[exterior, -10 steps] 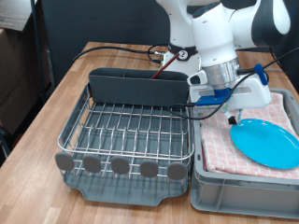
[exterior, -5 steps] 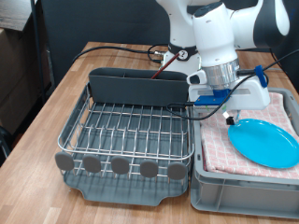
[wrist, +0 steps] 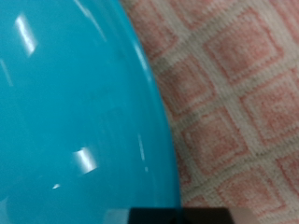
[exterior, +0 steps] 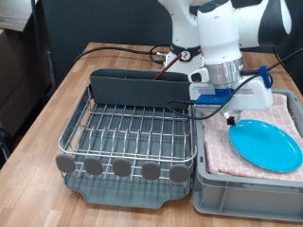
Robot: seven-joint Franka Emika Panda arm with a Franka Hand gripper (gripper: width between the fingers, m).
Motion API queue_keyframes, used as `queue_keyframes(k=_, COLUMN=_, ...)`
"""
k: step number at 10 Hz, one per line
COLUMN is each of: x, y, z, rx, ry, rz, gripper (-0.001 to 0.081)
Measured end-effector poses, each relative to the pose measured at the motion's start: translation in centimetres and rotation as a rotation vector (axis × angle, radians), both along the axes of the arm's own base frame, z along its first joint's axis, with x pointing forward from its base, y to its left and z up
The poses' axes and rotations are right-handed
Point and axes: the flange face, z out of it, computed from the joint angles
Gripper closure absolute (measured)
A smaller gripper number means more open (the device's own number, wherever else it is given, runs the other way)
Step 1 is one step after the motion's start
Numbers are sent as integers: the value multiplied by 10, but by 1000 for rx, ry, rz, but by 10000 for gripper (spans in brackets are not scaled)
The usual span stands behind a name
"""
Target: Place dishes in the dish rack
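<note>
Gripper (exterior: 230, 117) sat at light-blue plate (exterior: 267, 145) rim; plate had shifted slightly on checked cloth (wrist: 238, 103). Finger opening: couldn't tell. Dish rack (exterior: 133, 132) held no dishes.

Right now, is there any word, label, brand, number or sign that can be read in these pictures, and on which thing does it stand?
No readable text in either view.
Light-blue plate: plain, no print.
Pink checked cloth: only a pattern, no letters.
Dish rack and its dark tray: no label visible.
Robot arm: white housing; a small red-and-dark mark near the wrist is too small to read.
</note>
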Motion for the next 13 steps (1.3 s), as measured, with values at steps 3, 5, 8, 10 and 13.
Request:
queue_keyframes(k=3, x=4, y=-1, z=17, rx=-23, ry=18, rz=-3, gripper=793)
queue_keyframes(k=5, x=4, y=-1, z=28, rx=-36, ry=23, rz=-4, gripper=793)
queue_keyframes(k=8, x=3, y=0, z=39, rx=-34, ry=23, rz=1, gripper=793)
queue_keyframes(k=10, x=2, y=-1, z=39, rx=-16, ry=22, rz=-6, gripper=793)
queue_keyframes(k=13, x=-5, y=-5, z=21, rx=59, ry=0, rz=4, gripper=793)
